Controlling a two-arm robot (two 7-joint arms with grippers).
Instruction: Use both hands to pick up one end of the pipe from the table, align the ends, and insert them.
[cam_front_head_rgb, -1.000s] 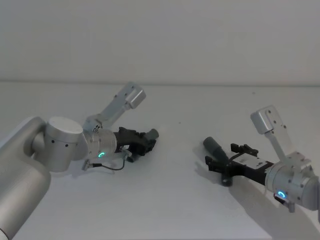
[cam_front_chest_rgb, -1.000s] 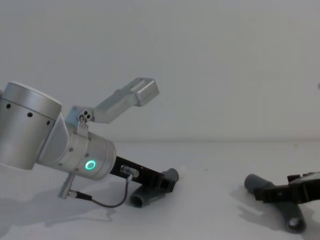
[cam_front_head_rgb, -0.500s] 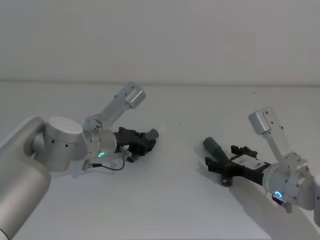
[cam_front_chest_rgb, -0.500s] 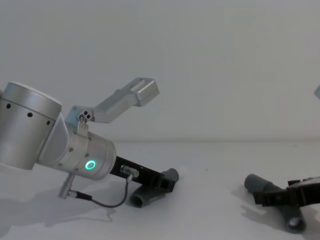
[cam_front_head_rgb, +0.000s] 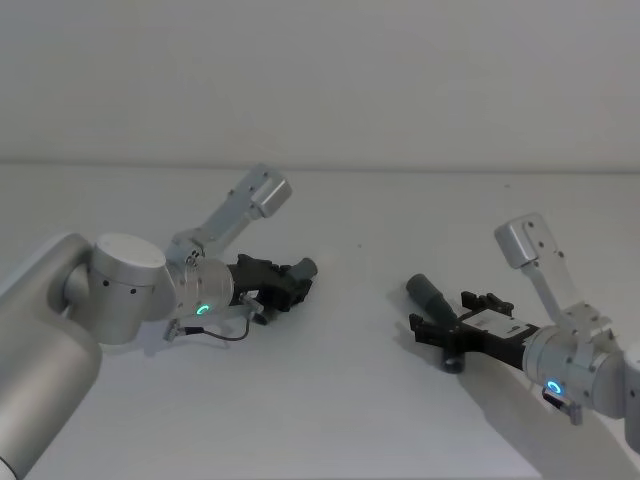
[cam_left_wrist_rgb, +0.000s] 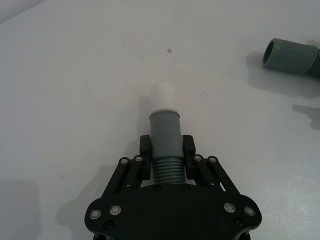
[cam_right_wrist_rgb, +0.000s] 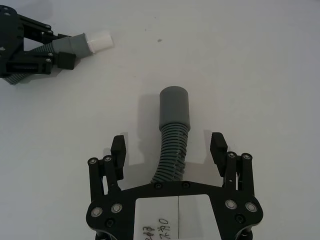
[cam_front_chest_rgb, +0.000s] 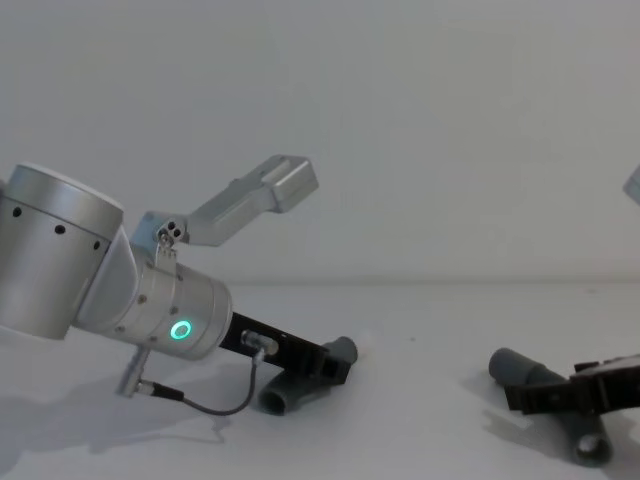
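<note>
My left end effector (cam_left_wrist_rgb: 166, 150) clamps the white-tipped hose piece (cam_left_wrist_rgb: 167, 169) behind its cuff (cam_left_wrist_rgb: 165, 127), leaving the tip (cam_left_wrist_rgb: 163, 95) free to insert. My right end effector (cam_right_wrist_rgb: 168, 145) straddles the other piece (cam_right_wrist_rgb: 174, 107), fingers apart, as it lies on the counter (cam_right_wrist_rgb: 260, 60).

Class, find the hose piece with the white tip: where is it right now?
In the head view the white-tipped hose is at the table's left side, clamped in the left end effector; the other hose lies to its right.
</note>
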